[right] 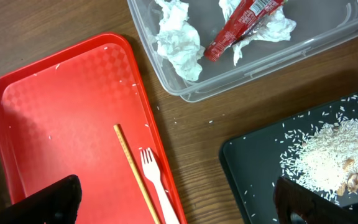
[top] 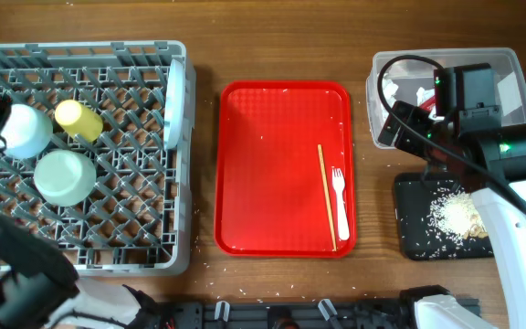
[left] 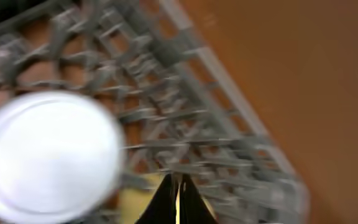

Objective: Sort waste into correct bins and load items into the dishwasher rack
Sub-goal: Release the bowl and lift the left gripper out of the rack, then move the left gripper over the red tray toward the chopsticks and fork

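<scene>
Fork [right: 157,183] and chopstick [right: 136,174] lie on the red tray [right: 61,112]; right hand [right: 179,205] gapes empty, left hand [left: 178,202] closed.

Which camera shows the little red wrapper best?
The right wrist view. There the red wrapper lies in the clear tub against crumpled white tissue. In the overhead view the right arm covers most of that part of the tub, so only a bit of red shows. The left wrist view looks at the rack instead.
</scene>
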Tool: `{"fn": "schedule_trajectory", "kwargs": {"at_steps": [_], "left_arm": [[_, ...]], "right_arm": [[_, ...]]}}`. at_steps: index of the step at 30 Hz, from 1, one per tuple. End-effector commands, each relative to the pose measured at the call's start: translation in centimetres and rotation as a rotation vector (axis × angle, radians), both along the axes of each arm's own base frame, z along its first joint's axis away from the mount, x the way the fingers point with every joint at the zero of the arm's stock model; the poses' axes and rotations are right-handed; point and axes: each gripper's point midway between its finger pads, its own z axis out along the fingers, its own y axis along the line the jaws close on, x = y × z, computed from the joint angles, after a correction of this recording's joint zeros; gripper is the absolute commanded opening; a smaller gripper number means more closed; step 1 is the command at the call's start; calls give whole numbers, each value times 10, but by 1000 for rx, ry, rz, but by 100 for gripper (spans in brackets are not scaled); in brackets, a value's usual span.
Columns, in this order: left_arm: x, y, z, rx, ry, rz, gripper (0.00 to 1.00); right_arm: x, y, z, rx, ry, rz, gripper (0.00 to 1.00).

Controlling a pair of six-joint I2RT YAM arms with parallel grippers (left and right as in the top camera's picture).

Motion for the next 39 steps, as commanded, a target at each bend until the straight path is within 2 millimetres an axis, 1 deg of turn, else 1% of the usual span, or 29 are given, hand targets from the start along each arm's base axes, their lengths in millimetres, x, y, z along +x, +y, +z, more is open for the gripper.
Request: {"fn": "schedule_trajectory", "kwargs": {"at_steps": [1, 3, 5, 7, 8, 9, 11, 12, 13, 15, 16, 17, 18, 19, 20, 21, 22, 23, 25, 26, 27, 28, 29, 30, 32, 35, 36, 38, 39], "left_arm": [[7, -63, 82, -261, -250, -156, 4], [8, -96, 102, -319, -299, -274, 4], [9, -150, 118, -410, -330, -456, 4], [8, -186, 124, -472, -330, -567, 4], [6, -209, 126, -506, -314, -621, 4], [1, -239, 127, -520, -290, -693, 4], [-11, -280, 135, -466, -301, -819, 4], [-16, -294, 139, -418, -294, -835, 4], [-19, -300, 142, -354, -279, -814, 4], [-32, -303, 154, -137, -256, -700, 4], [-44, -307, 162, -26, -245, -648, 4], [-54, -316, 166, 37, -247, -653, 4], [-65, -332, 171, 85, -262, -704, 8], [-81, -357, 172, 92, -265, -788, 26], [-90, -375, 171, 77, -256, -843, 41], [-102, -398, 167, 62, -244, -921, 43], [-114, -429, 160, 46, -224, -1021, 52], [-123, -453, 153, 37, -204, -1097, 56], [-127, -482, 131, 61, -145, -1162, 48], [-124, -495, 110, 105, -83, -1166, 42], [-120, -502, 92, 121, -16, -1133, 41], [-114, -511, 63, 147, 80, -1090, 39], [-112, -519, 44, 166, 128, -1101, 38], [-110, -523, 32, 180, 155, -1102, 38], [-99, -518, 10, 191, 237, -988, 36], [-99, -525, -17, 85, 362, -841, 37], [-102, -531, -26, 53, 401, -802, 42], [-112, -544, -39, 31, 451, -780, 88], [-115, -550, -43, 37, 456, -798, 88]], "right_arm": [[2, -2, 2, -16, -12, 3, 100], [3, -2, 2, -16, -12, 3, 99], [3, -2, 2, -16, -12, 3, 100], [3, -2, 2, -16, -12, 3, 100], [3, -2, 2, -16, -12, 3, 100], [3, -2, 2, -16, -12, 3, 100], [3, -2, 2, -16, -12, 3, 100], [3, -2, 2, -16, -12, 3, 100], [3, -2, 2, -16, -12, 3, 100], [3, -2, 2, -16, -12, 3, 99], [3, -2, 2, -16, -12, 3, 100], [3, -2, 2, -16, -12, 3, 100], [3, -2, 2, -16, -12, 3, 100], [3, -2, 2, -16, -12, 3, 100], [3, -2, 2, -16, -12, 3, 100], [3, -2, 2, -16, -12, 3, 100], [3, -2, 2, -16, -12, 3, 100], [3, -2, 2, -16, -12, 3, 100], [3, -2, 2, -16, -12, 3, 100], [3, -2, 2, -16, -12, 3, 100], [3, -2, 2, -16, -12, 3, 100], [3, -2, 2, -16, -12, 3, 100], [3, -2, 2, -16, -12, 3, 100], [3, -2, 2, -16, -12, 3, 100], [3, -2, 2, -16, -12, 3, 100], [3, -2, 2, -16, -12, 3, 100], [3, -2, 2, -16, -12, 3, 100], [3, -2, 2, -16, -12, 3, 100], [3, -2, 2, -16, -12, 3, 100]]}}
